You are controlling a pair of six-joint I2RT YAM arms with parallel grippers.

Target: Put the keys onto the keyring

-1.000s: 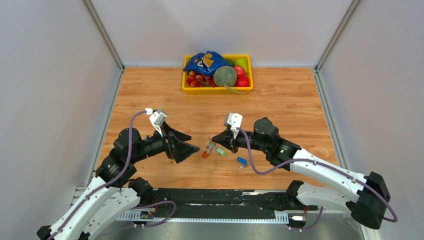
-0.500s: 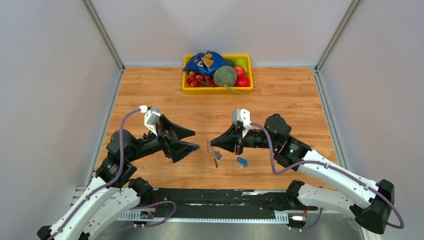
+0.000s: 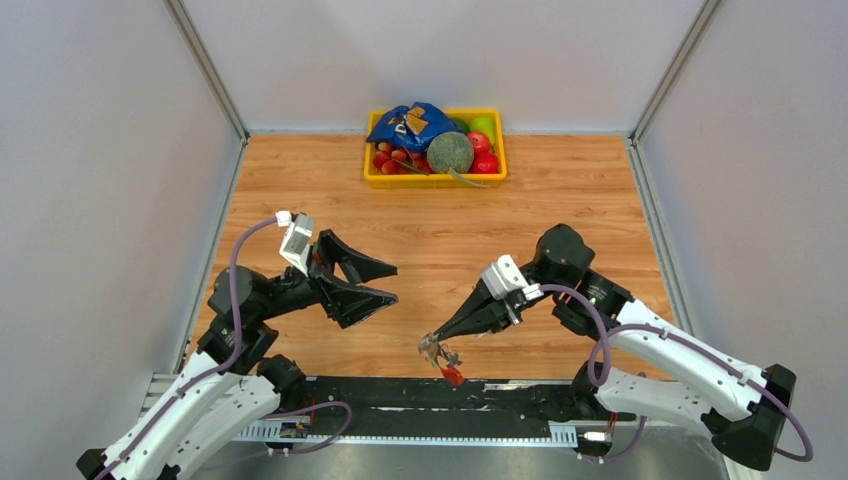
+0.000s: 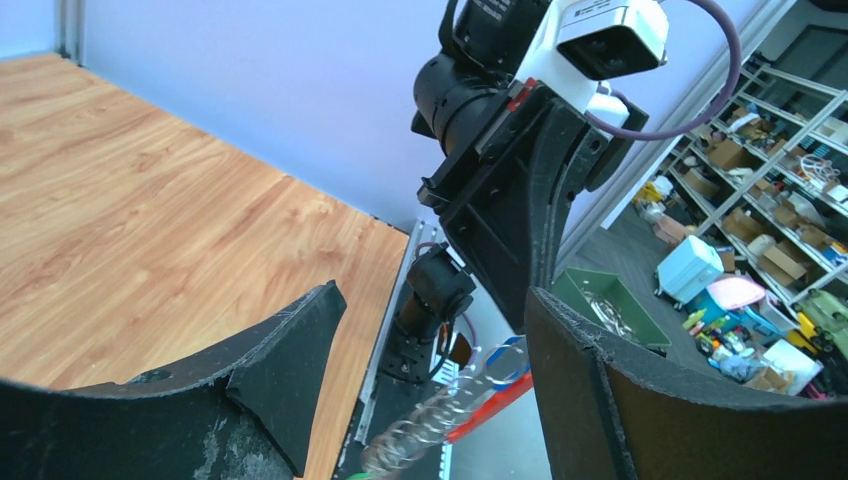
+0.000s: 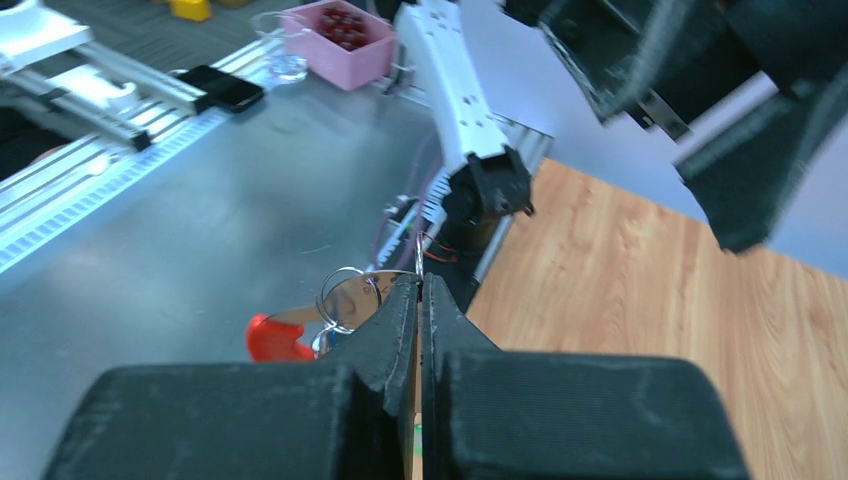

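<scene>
R gripper (image 3: 432, 341): jaws pressed together, pinching the wire ring of the keyring (image 3: 447, 365). The bunch hangs below the tips at the near edge of the counter (image 3: 450, 240), just by the black rail (image 3: 400, 392) btwn the arm bases. R wrist view: ring (image 5: 345, 295) caught at the fingertips, red clip (image 5: 272, 340) dangling under it. L wrist view: blue piece (image 4: 505, 362) in the bunch, too blurred to confirm as a key.

L gripper (image 3: 394, 281): jaws wide apart, nothing btwn them, aimed toward R gripper, well apart from the keyring.

Yellow tray (image 3: 400, 183) w/ assorted items at far edge of counter.
</scene>
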